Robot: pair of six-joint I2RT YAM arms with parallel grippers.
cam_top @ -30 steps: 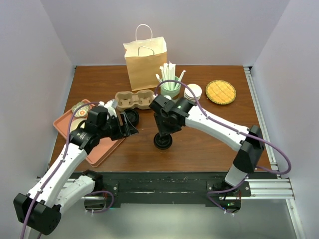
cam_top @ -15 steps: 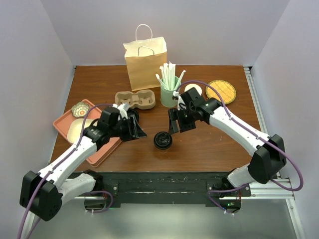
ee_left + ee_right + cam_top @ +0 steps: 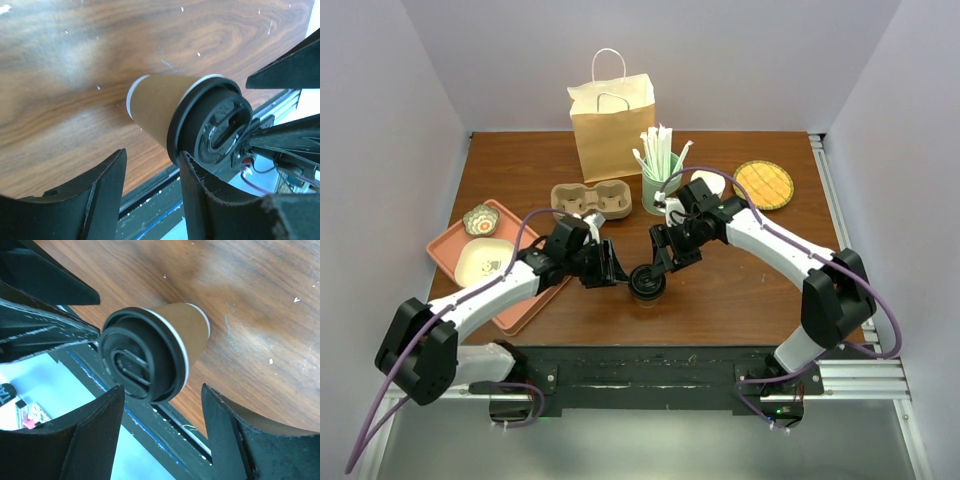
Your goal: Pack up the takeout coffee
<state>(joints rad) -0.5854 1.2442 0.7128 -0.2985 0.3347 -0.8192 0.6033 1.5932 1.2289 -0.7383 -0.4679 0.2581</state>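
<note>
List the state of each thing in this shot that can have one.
takeout coffee: upright, lidded, not gripped
left claw: open, close beside the coffee
right claw: open, close beside the coffee
paper bag: upright, top open
cup carrier: both wells empty
green cup: upright, full of straws

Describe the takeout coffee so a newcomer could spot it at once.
On the brown table, look toward the near edge, in front of the tall paper bag. The takeout coffee stands between the left gripper and right gripper: a short brown paper cup with a black lid, unlike the green straw cup behind.
</note>
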